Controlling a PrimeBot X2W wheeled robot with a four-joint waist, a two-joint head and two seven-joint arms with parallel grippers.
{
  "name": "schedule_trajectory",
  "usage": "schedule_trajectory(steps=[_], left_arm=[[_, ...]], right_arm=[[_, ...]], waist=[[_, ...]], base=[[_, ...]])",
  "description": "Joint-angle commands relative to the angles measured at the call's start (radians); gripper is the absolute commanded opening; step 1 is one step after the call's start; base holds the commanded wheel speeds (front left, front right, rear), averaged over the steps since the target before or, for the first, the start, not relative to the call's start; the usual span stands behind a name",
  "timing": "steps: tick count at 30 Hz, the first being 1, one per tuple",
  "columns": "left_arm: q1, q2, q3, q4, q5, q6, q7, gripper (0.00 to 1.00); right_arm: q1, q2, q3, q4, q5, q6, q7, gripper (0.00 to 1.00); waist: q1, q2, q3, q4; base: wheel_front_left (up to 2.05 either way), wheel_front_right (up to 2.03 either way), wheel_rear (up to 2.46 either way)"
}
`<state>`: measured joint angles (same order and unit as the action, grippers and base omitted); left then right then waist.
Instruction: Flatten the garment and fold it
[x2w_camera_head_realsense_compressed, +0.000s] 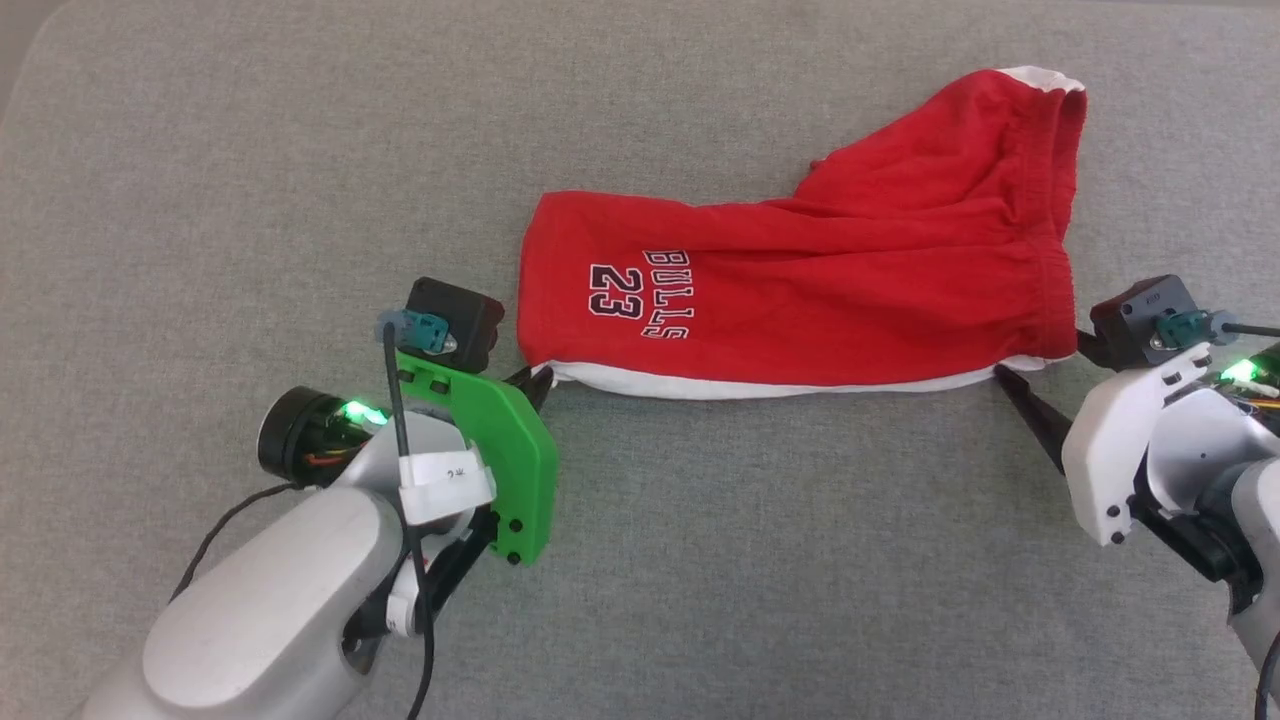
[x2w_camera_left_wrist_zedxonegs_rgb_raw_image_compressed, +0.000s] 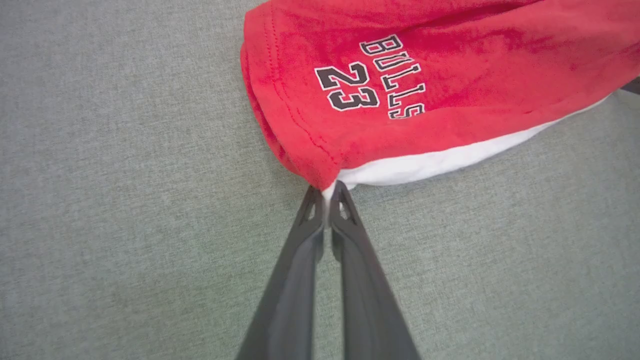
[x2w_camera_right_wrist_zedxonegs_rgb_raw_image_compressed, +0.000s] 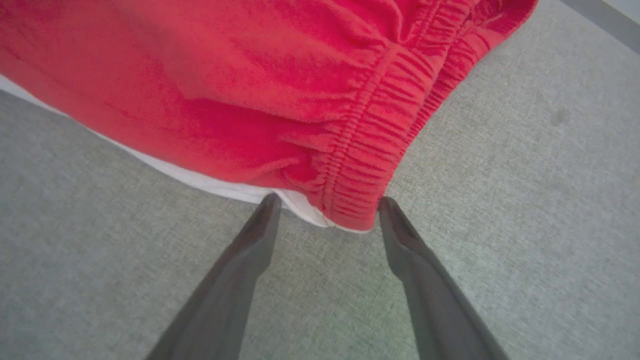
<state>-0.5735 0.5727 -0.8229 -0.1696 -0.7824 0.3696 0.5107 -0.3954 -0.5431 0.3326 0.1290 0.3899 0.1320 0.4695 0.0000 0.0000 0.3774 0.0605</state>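
Wrist view shows left hand (x2w_camera_left_wrist_zedxonegs_rgb_raw_image_compressed: 326, 192) pinching garment (x2w_camera_left_wrist_zedxonegs_rgb_raw_image_compressed: 450, 75) corner, half-hidden from head view.

The head camera looks steeply down from above, behind both arms, far enough back to take in the whole garment (x2w_camera_head_realsense_compressed: 800, 290) on the grey counter (x2w_camera_head_realsense_compressed: 200, 150). The left wrist camera sits low and close, sighting along the left pincer (x2w_camera_left_wrist_zedxonegs_rgb_raw_image_compressed: 326, 192) at the garment's printed leg corner. The right wrist camera, equally close, sights along the right pincer (x2w_camera_right_wrist_zedxonegs_rgb_raw_image_compressed: 325, 205) at the garment's waistband corner. The head view shares both corners with them; the two wrist views overlap along the garment's white edge.
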Motion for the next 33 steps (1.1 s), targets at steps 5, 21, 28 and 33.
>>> schedule_trajectory(steps=[5, 21, 28, 33], left_arm=[[-0.007, 0.001, -0.004, 0.000, 0.010, -0.005, 0.004, 0.00], [0.018, 0.016, -0.004, 0.030, 0.001, -0.010, -0.014, 0.00], [0.031, 0.045, 0.013, -0.001, 0.001, -0.013, -0.041, 0.00], [0.023, 0.079, 0.043, -0.055, 0.012, -0.013, -0.071, 0.00]], right_arm=[[-0.038, -0.016, 0.040, 0.022, 0.016, -0.001, -0.015, 1.00], [-0.004, -0.058, 0.050, 0.035, 0.073, -0.001, -0.051, 0.00], [0.039, -0.096, 0.020, -0.067, 0.174, -0.001, -0.079, 0.00], [0.040, -0.141, 0.009, -0.157, 0.242, -0.001, -0.106, 0.00]], waist=[[0.0000, 0.0000, 0.010, 0.008], [0.0000, 0.0000, -0.054, -0.005], [0.0000, 0.0000, -0.123, -0.027], [0.0000, 0.0000, -0.177, -0.044]], base=[[0.00, 0.00, 0.00], [0.00, 0.00, 0.00], [0.00, 0.00, 0.00], [0.00, 0.00, 0.00]])
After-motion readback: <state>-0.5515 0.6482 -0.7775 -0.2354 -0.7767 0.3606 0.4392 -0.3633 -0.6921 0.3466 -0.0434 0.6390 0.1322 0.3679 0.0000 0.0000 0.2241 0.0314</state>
